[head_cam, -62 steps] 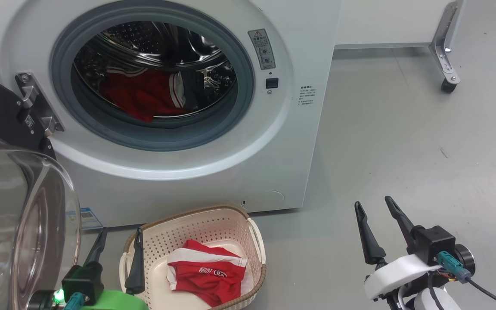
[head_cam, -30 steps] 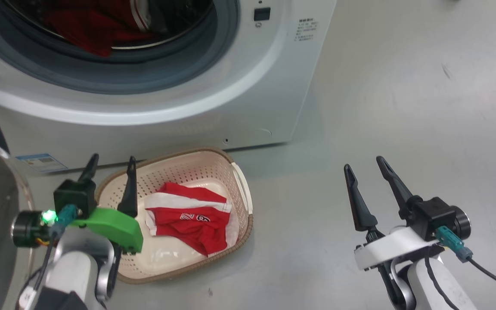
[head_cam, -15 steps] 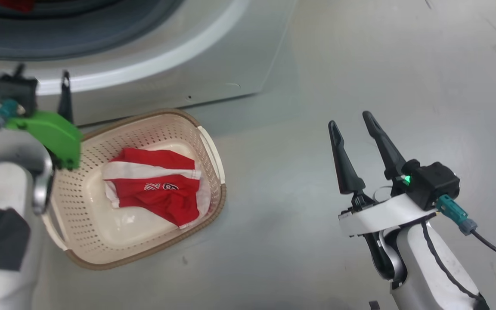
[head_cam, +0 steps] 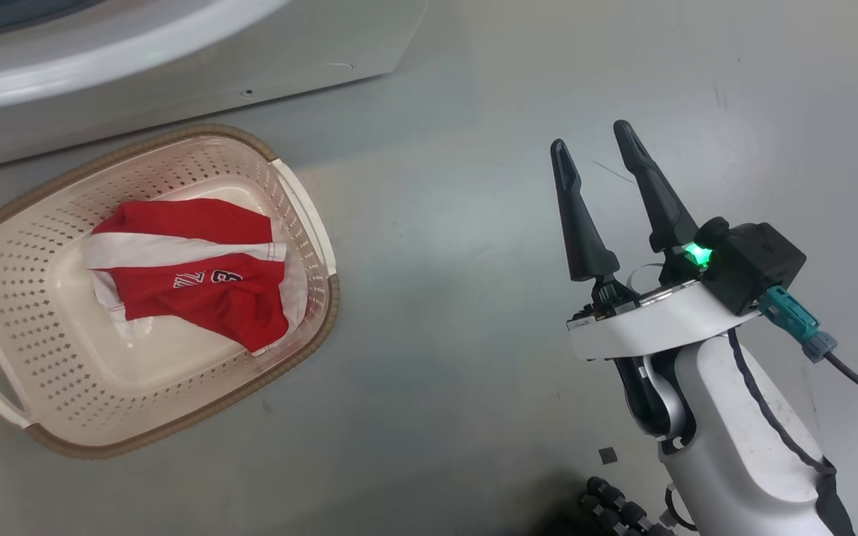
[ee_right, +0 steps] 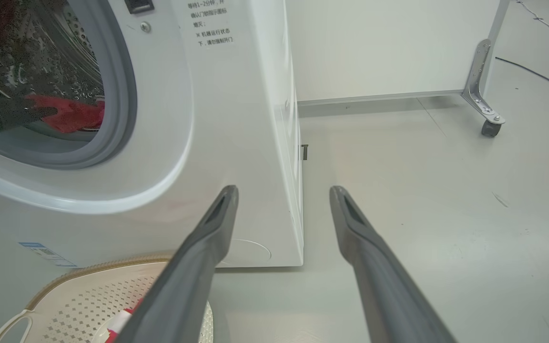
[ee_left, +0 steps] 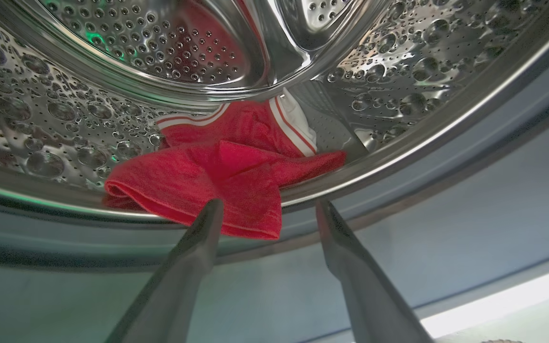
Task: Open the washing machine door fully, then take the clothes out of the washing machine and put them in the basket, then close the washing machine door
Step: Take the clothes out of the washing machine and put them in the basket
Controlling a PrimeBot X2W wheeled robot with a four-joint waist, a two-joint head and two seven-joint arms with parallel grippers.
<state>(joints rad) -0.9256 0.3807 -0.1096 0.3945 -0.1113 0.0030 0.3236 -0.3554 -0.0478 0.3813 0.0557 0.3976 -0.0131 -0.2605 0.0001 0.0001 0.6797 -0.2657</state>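
Note:
My left gripper is open at the mouth of the washing machine's steel drum. Its fingertips hover just before the edge of the red clothes that lie on the drum's lip, white-striped trim behind. The right wrist view shows a dark finger of that gripper inside the round opening beside the red cloth. My right gripper stands open over bare floor, right of the basket. A red and white garment with white lettering lies in the basket. The washing machine door is out of view.
The washer's white front rises just behind the basket. Grey floor spreads to the right of both. A white panel on a metal bracket with a caster stands at the far right, and a cable lies beyond it.
The head camera has tilted down, so most of the washer has slid up out of its view. My left arm moved toward the drum and left the head view. Both grippers stayed open.

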